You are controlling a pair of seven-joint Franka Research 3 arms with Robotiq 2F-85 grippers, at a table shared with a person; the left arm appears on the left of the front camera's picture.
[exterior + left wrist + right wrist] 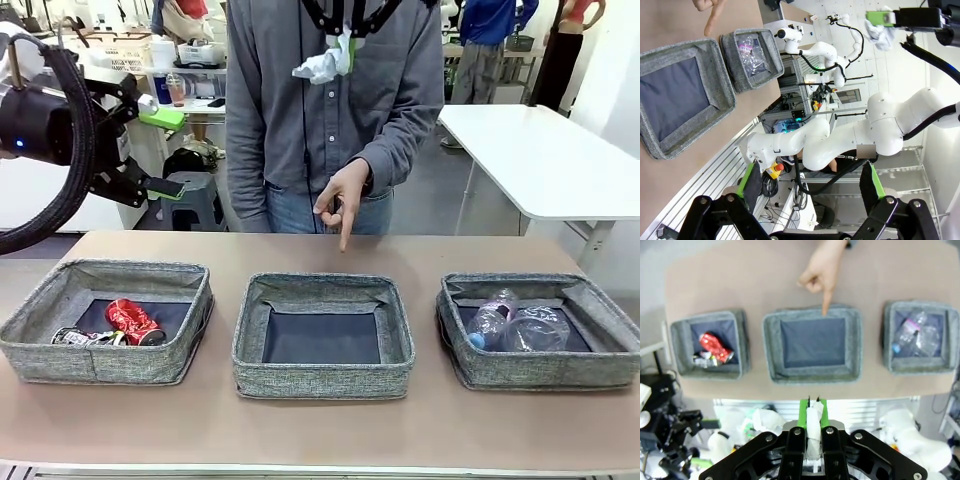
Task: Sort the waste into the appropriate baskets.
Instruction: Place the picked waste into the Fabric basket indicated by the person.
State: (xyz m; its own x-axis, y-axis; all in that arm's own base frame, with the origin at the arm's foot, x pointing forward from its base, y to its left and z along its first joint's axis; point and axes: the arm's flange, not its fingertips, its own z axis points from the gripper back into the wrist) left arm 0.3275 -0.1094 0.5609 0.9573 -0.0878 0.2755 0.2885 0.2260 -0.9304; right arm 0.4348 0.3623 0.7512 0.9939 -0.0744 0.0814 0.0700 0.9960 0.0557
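Three grey woven-fabric baskets (324, 335) sit on the worktop (320, 425). High above, the right end effector (810, 427) pinches the crumpled white-and-blue wrapper (322, 64), presumably bound for the bare middle one where the person's hand (342, 200) points. The left end effector (163, 152) hangs open.

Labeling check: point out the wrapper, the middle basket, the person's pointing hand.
wrapper (322, 66), front view, crumpled white body.
middle basket (812, 374), right wrist view, near rim.
person's pointing hand (340, 198), front view, back of the hand.
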